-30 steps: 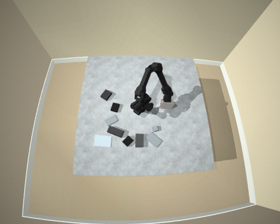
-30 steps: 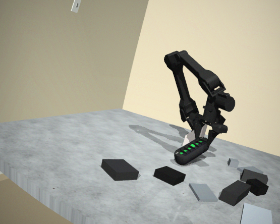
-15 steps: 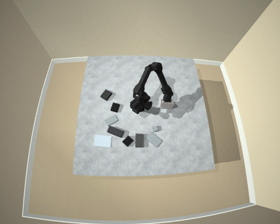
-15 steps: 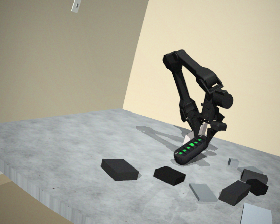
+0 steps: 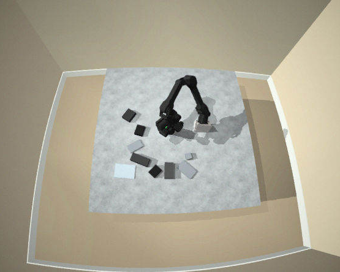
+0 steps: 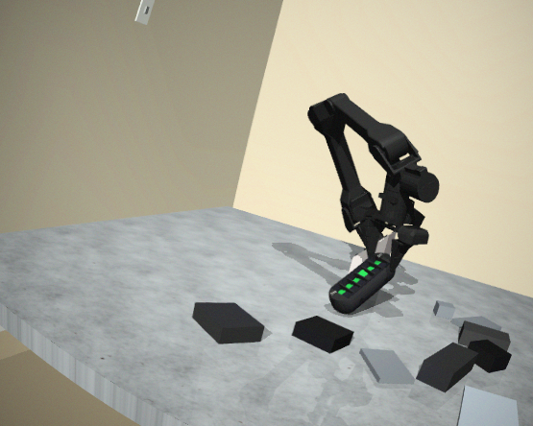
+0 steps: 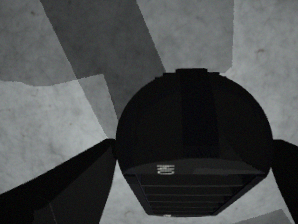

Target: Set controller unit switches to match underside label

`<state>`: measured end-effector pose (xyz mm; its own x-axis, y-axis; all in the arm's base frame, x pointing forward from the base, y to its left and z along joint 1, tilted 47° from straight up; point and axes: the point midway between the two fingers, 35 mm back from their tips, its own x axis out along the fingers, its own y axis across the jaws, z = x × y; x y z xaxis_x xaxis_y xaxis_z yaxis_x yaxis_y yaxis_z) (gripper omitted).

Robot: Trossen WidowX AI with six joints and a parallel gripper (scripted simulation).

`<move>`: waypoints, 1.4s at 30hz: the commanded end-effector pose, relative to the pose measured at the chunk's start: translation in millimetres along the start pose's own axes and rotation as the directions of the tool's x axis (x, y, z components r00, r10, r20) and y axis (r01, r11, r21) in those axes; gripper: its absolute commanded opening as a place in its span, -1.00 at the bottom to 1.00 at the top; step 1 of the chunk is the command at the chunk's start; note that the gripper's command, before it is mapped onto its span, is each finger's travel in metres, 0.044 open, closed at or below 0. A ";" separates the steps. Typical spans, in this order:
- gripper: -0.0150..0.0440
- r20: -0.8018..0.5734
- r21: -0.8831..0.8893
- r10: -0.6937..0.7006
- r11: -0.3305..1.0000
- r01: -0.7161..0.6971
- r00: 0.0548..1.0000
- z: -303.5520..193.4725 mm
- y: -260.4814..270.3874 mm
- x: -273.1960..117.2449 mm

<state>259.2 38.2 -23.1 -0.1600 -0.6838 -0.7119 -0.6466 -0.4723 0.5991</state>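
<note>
The dark grey controller unit (image 5: 164, 127) (image 6: 366, 294) (image 7: 197, 120) is between the two fingers of my gripper (image 6: 384, 261) (image 7: 193, 148), gripped across one end. Both fingertips touch its sides in the wrist view. The unit is tilted, its free end lower and at or just above the bench (image 6: 150, 269); I cannot tell if it touches. Its switch face is turned toward the exterior camera, where several green switch ends show. The wrist view shows its rounded end and dark switch rows steeply. The underside label is hidden, and I cannot read each switch's setting.
Dark blocks (image 5: 128, 115) (image 5: 139, 130) (image 6: 323, 333) lie left of the unit in the top view. A grey slab (image 5: 136, 146) (image 6: 386, 366), a long dark block (image 5: 140, 159), a pale panel (image 5: 125, 171) and several other blocks lie lower down. The pinkish arm base (image 5: 203, 127) stands right.
</note>
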 end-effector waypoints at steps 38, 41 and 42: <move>0.65 0.078 0.006 -0.005 1.000 0.004 0.997 -36.3 -0.4 -15.6; 0.65 0.085 0.006 -0.005 1.000 0.004 0.996 -38.8 -0.4 -16.5; 0.65 0.087 0.006 -0.005 1.000 0.004 0.996 -39.6 -0.4 -16.8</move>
<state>286.9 32.3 1.8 -0.2220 -0.6284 -0.7456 -0.6489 -0.4755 0.5940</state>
